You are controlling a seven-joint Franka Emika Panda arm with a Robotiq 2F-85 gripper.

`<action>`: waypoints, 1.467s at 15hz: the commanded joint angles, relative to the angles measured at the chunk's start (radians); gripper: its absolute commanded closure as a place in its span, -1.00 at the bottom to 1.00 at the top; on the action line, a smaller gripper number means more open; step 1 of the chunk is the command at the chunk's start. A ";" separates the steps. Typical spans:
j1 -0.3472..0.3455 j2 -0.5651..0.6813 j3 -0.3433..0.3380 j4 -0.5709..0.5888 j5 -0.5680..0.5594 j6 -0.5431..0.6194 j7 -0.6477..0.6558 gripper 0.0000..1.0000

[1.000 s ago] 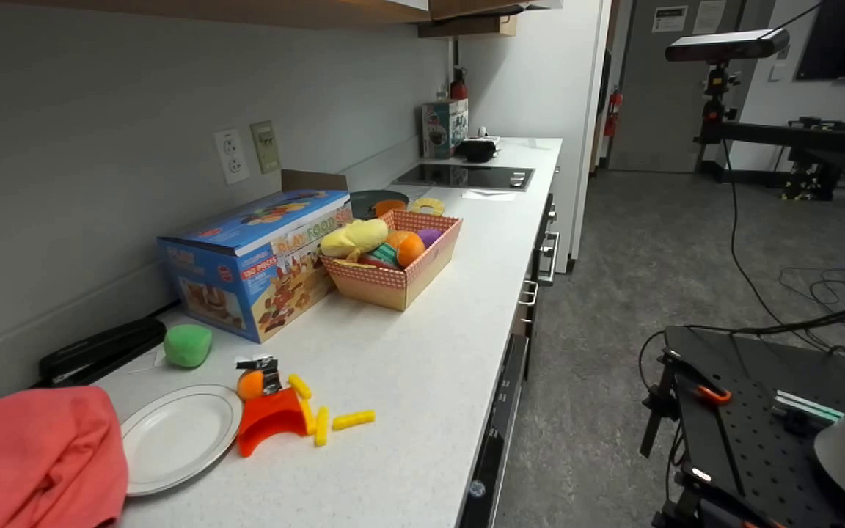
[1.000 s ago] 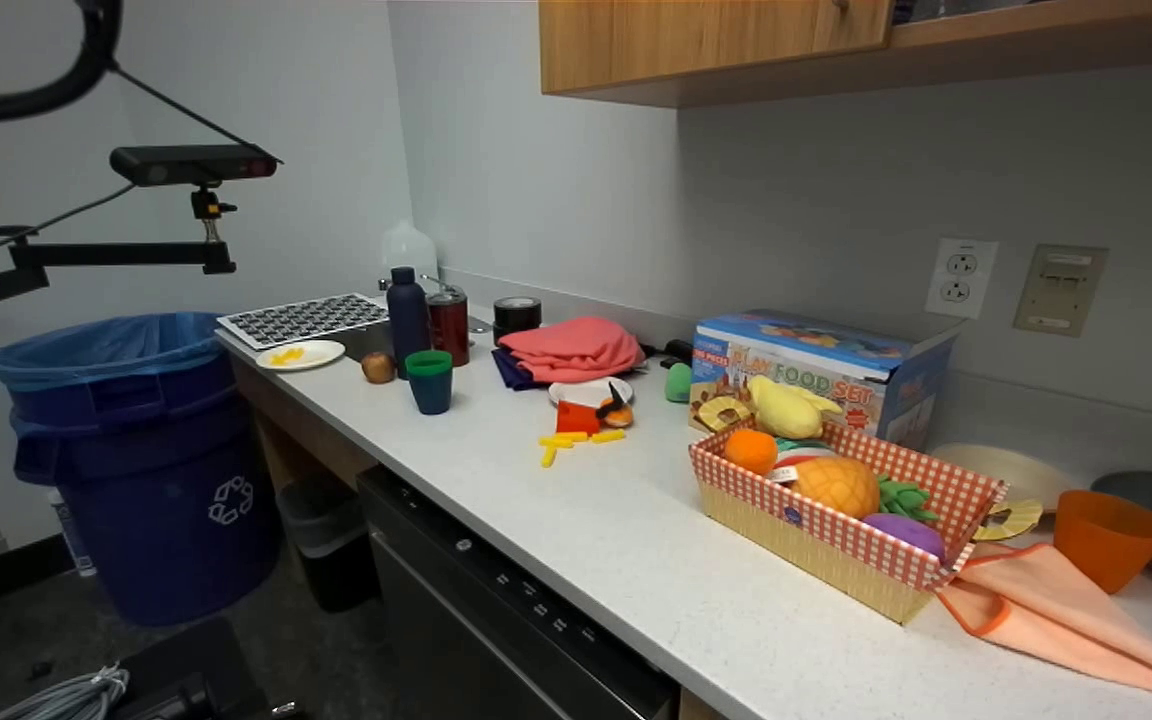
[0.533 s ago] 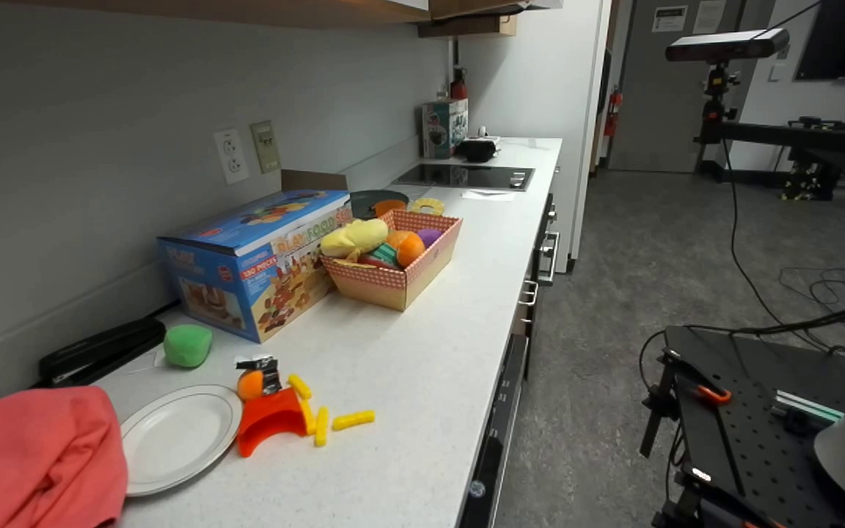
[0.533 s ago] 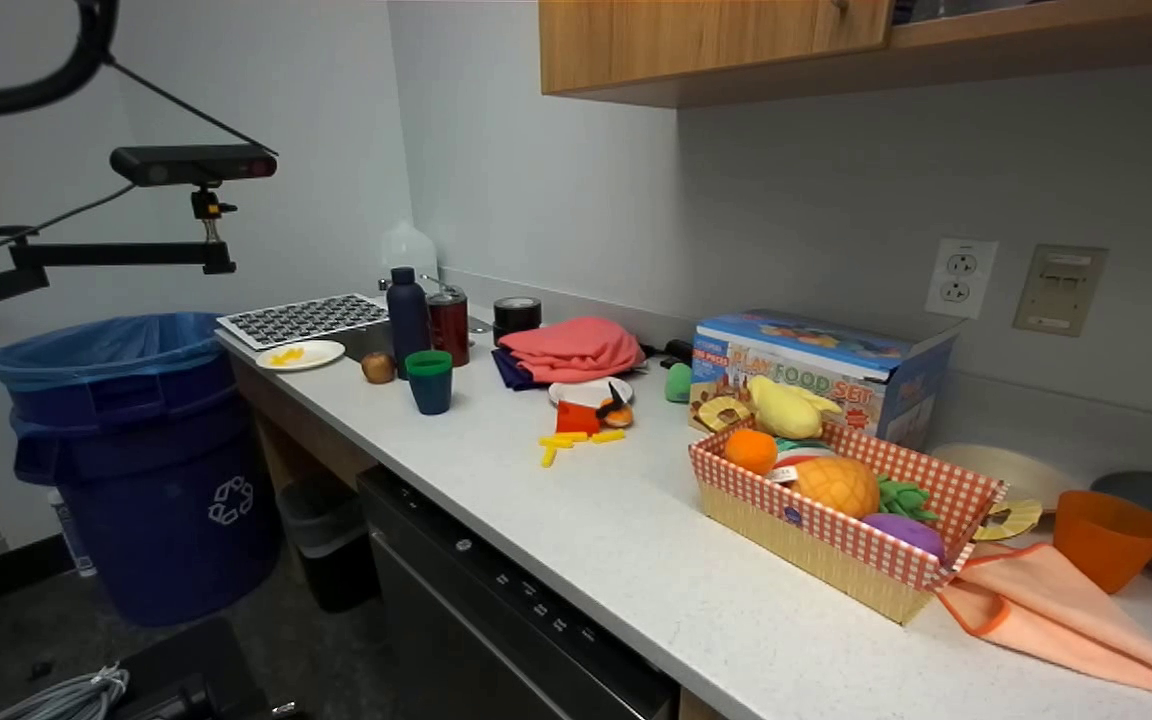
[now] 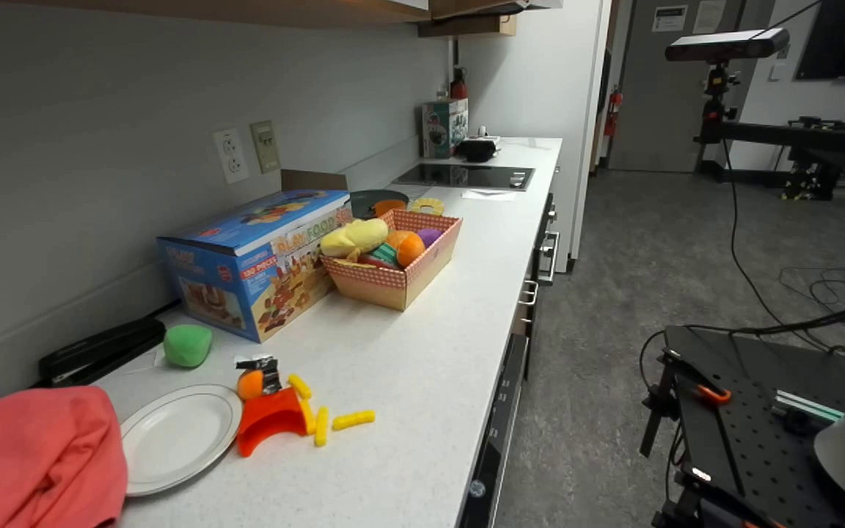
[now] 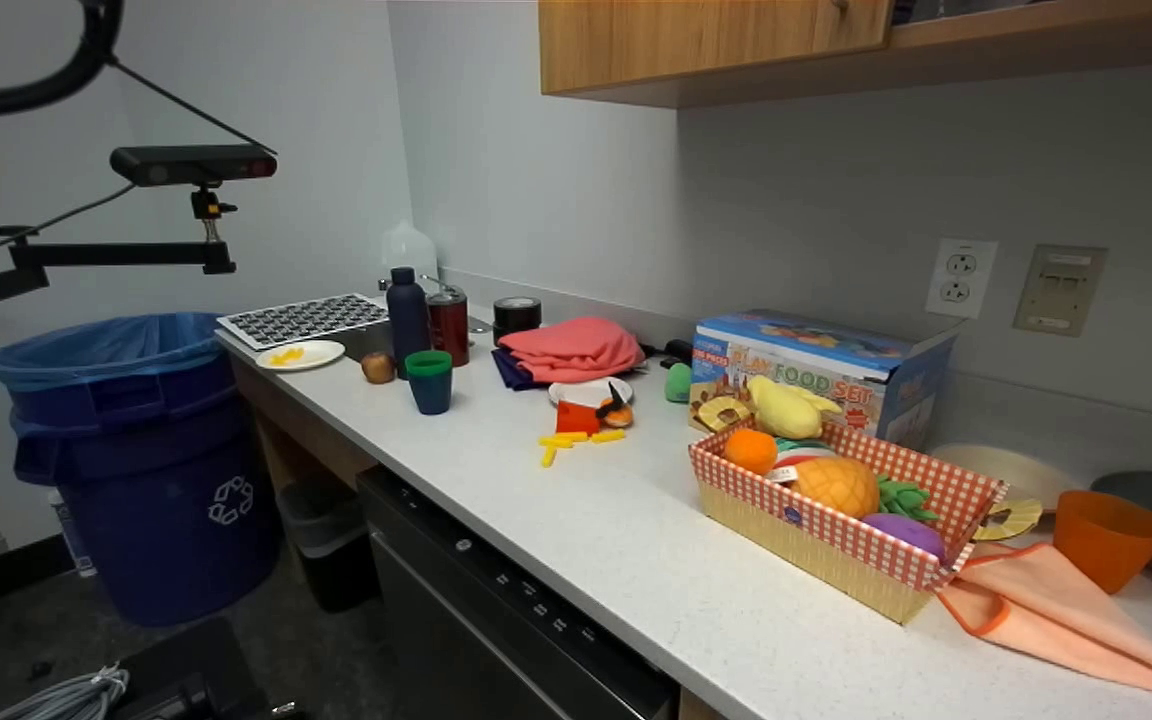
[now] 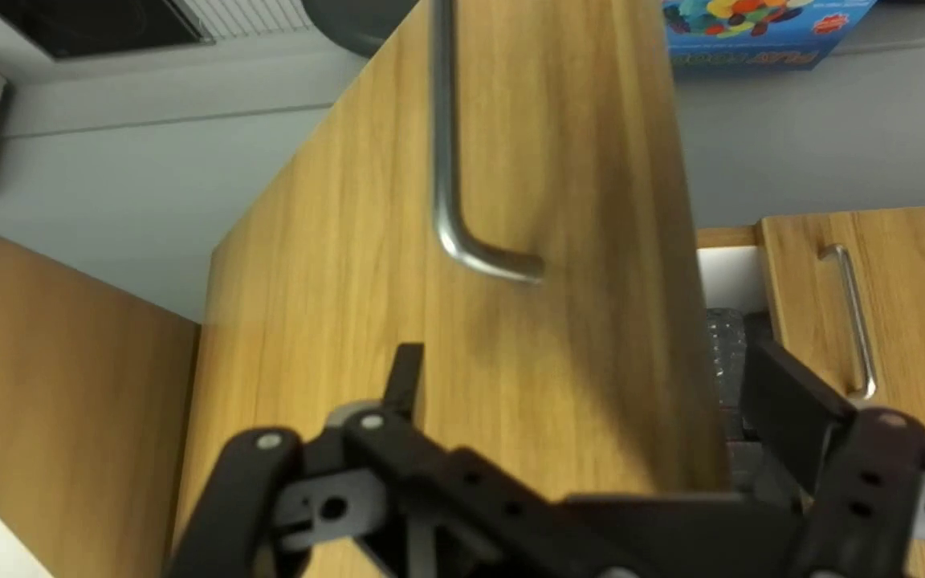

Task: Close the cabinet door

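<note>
The wooden cabinet door (image 7: 334, 265) stands ajar and fills the middle of the wrist view, which is upside down. Its metal bar handle (image 7: 446, 144) is beyond the fingertips, apart from them. My gripper (image 7: 583, 353) is open and empty. One finger (image 7: 405, 377) is in front of the door's face. The other finger (image 7: 792, 409) is past the door's free edge, in front of the cabinet opening (image 7: 731, 353). Whether either finger touches the door cannot be told. In an exterior view the upper cabinet (image 6: 716, 50) shows only its lower part. The gripper is outside both exterior views.
A neighbouring door (image 7: 912, 305) with its own handle (image 7: 856, 321) is beside the opening. A wooden panel (image 7: 53, 361) stands on the opposite side. Below are the counter (image 6: 576, 520), a toy food box (image 6: 816, 370) and a checkered basket (image 6: 806, 540).
In an exterior view, the black hose and thin cable at the upper left have shifted slightly. The things on the counter have not moved.
</note>
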 commanded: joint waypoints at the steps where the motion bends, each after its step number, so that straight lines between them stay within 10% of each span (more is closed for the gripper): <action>1: 0.040 0.024 -0.030 0.024 0.025 0.104 -0.069 -1.00; 8: 0.055 0.019 -0.024 -0.032 0.016 0.241 -0.075 -1.00; 22: 0.133 0.017 0.002 0.005 0.111 -0.010 -0.043 -1.00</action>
